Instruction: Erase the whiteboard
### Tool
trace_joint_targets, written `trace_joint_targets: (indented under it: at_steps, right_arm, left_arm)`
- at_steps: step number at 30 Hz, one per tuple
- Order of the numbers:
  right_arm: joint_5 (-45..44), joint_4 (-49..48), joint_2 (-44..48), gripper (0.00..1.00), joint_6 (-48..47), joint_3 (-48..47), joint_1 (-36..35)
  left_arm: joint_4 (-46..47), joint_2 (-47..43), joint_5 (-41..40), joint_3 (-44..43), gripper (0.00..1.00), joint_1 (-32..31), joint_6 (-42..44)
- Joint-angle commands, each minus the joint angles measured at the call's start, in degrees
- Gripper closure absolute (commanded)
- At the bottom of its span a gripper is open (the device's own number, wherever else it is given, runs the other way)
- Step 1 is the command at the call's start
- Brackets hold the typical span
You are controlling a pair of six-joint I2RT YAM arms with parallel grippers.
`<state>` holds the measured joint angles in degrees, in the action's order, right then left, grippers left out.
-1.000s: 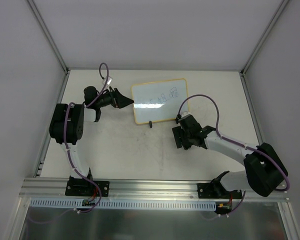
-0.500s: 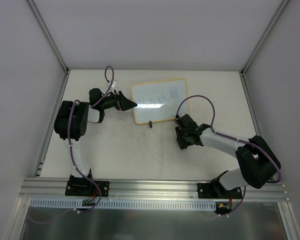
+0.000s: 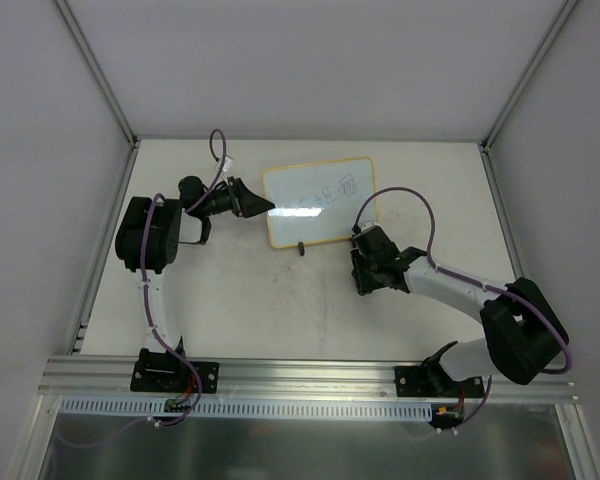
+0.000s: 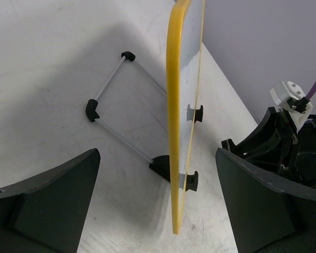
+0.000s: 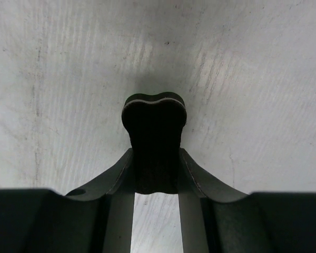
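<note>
The whiteboard (image 3: pixel 318 203), white with a pale yellow frame, stands upright at the back of the table with faint blue scribbles (image 3: pixel 346 185) near its top right. My left gripper (image 3: pixel 264 207) is open at the board's left edge. In the left wrist view the yellow edge (image 4: pixel 173 132) stands between the two wide-apart fingers of this gripper (image 4: pixel 157 156), touching neither. My right gripper (image 3: pixel 365 274) sits low on the table in front of the board's right end. It (image 5: pixel 155 154) is shut on a small black bone-shaped block (image 5: pixel 154 113).
A thin wire stand (image 4: pixel 116 103) with black corner pieces props the board from behind. A black foot (image 3: pixel 301 248) sticks out at the board's front bottom edge. Grey walls and metal posts close in the table (image 3: pixel 260 300) on three sides.
The right gripper has shut on the black block and shifted slightly. The left gripper has moved a little right, up to the board's left edge, still open.
</note>
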<state>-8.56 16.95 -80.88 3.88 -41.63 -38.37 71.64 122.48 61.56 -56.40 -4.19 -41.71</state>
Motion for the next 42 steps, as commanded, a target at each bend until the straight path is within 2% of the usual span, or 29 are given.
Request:
trace_joint_targets:
  at_steps: [1, 6, 9, 11, 13, 14, 16, 20, 23, 24, 26, 27, 30, 31, 37, 42]
  right_arm:
    - [-0.41, 0.19, 3.44, 0.81, 0.6, -0.3, -0.21]
    - [-0.67, 0.1, 4.5, 0.82, -0.1, -0.74, -0.04]
    - [-0.67, 0.1, 5.03, 0.82, -0.36, -0.74, -0.04]
    - [-0.5, 0.1, 5.56, 0.82, -0.45, -0.74, -0.04]
    - [-0.76, 0.19, 5.91, 0.82, -0.63, -0.74, 0.05]
    - [-0.76, 0.19, 6.17, 0.82, -0.8, -0.65, 0.05]
    - [-1.11, 0.19, 6.79, 0.82, -0.89, -0.65, 0.05]
    - [-1.02, 0.1, 7.49, 0.82, -1.15, -0.65, 0.4]
    - [-0.94, 0.1, 7.84, 0.84, -1.42, -1.09, 0.49]
    - [-0.85, 0.1, 7.93, 0.85, -1.42, -1.7, 0.49]
    - [-0.85, 0.01, 8.02, 0.86, -1.77, -2.4, 0.49]
    - [-1.11, 0.01, 8.02, 0.86, -1.94, -3.28, 0.58]
    - [-2.16, 0.01, 7.76, 0.9, -2.12, -4.95, 0.49]
    - [-2.95, 0.01, 7.32, 0.92, -2.12, -6.61, 0.58]
    - [-2.69, -1.3, 3.98, 1.0, -3.44, -13.82, 0.49]
    - [-2.43, -1.92, -0.59, 1.0, -4.66, -20.67, 0.49]
  left_arm:
    - [5.62, 0.75, 3.21, -2.13, 0.07, -0.74, -1.7]
    - [7.19, 1.8, 5.41, -3.62, 0.1, -1.26, -3.1]
    - [8.78, 3.12, 7.78, -5.29, 0.17, -1.79, -4.95]
    - [9.31, 3.38, 8.31, -5.91, 0.25, -1.88, -5.31]
    - [8.18, 3.3, 8.31, -6.0, 0.28, -1.97, -4.61]
    - [7.99, 3.3, 8.4, -6.17, 0.35, -1.97, -4.6]
    - [6.42, 3.56, 8.58, -6.7, 0.42, -2.23, -4.25]
    - [5.62, 3.91, 9.37, -7.76, 0.44, -2.67, -4.08]
    - [4.92, 4.17, 9.72, -8.46, 0.56, -2.76, -3.99]
    - [4.48, 4.44, 10.07, -8.81, 0.62, -2.84, -4.08]
    - [3.95, 4.96, 10.42, -9.6, 0.67, -3.02, -4.43]
    - [4.3, 4.97, 10.6, -9.69, 0.77, -3.02, -4.69]
    - [4.04, 4.97, 10.69, -9.78, 0.91, -3.11, -4.52]
    - [3.86, 5.05, 10.77, -9.95, 0.99, -3.11, -4.6]
    - [2.28, 5.76, 11.3, -11.36, 1.0, -3.37, -4.61]
    - [1.66, 5.49, 11.04, -11.27, 1.0, -3.37, -4.08]
